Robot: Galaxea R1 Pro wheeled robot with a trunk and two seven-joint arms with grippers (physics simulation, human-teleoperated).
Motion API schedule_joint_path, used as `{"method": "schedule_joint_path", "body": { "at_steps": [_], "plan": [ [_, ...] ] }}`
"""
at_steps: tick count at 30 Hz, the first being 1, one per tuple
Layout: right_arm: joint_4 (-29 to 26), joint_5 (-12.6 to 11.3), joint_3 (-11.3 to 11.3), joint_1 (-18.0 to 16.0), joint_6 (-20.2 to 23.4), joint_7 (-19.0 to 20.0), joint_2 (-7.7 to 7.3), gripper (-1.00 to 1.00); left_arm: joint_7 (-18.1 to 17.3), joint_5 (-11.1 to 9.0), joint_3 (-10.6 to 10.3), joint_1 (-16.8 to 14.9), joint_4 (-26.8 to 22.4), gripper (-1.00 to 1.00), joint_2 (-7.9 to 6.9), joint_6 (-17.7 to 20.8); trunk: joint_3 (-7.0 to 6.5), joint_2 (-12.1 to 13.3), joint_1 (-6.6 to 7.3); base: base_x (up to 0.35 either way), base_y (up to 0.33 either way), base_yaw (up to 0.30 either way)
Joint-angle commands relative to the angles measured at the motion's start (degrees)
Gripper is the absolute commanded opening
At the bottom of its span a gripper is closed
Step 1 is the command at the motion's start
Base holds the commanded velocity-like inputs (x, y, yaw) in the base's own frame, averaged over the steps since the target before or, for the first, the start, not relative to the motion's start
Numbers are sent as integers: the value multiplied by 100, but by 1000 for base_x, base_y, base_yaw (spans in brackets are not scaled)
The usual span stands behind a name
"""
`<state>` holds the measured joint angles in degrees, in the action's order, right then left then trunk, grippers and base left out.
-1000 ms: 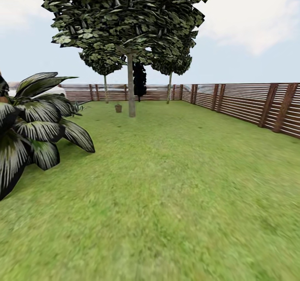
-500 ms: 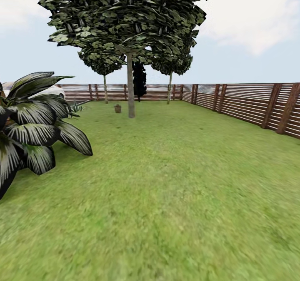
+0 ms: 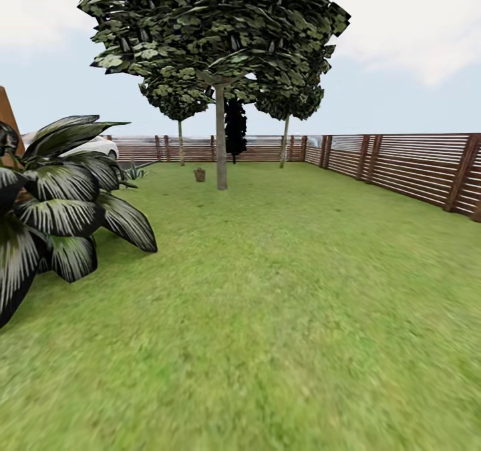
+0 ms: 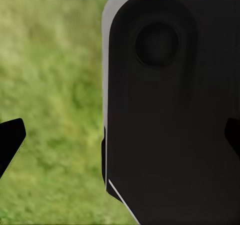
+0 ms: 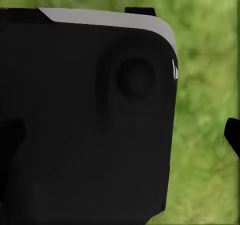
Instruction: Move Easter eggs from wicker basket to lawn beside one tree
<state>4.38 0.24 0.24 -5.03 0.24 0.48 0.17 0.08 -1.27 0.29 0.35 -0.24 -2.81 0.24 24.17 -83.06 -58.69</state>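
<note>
Far across the lawn (image 3: 280,290) a small brown wicker basket (image 3: 200,174) stands on the grass just left of the tree (image 3: 221,145), whose pale trunk is thick and straight. The Easter eggs are out of sight; the basket is too distant to show what it holds. In the left wrist view my left gripper (image 4: 120,137) is open, its dark fingertips (image 4: 11,141) at the frame's two sides, with a black robot part and grass beyond. My right gripper (image 5: 120,135) is open too, one fingertip (image 5: 232,137) showing over grass.
A large dark broad-leaved plant (image 3: 53,217) crowds the near left. A brown slatted fence (image 3: 414,170) runs along the right side and the far end. Thin-trunked trees (image 3: 179,140) and a dark conifer (image 3: 235,130) stand by the far fence. A white car (image 3: 100,147) sits beyond.
The head camera has turned a little left, so tree, basket and fence sit further right in the picture. A brown corner now shows at the left edge.
</note>
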Motion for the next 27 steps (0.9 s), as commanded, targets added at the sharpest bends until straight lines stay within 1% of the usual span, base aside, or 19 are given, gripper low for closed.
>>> {"method": "schedule_joint_path", "body": {
  "at_steps": [1, 27],
  "plan": [
    [9, 2, 2, -7, 2, 5, 0, 100, 1, -13, 2, 0, -3, 100, 0, 3, 4, -2, -3, 334, 0, 9],
    [10, 2, 3, -7, 2, 5, 0, 100, 1, -13, -2, 0, -3, 100, 0, 3, 4, -2, -3, 334, 0, 0]
  ]
}}
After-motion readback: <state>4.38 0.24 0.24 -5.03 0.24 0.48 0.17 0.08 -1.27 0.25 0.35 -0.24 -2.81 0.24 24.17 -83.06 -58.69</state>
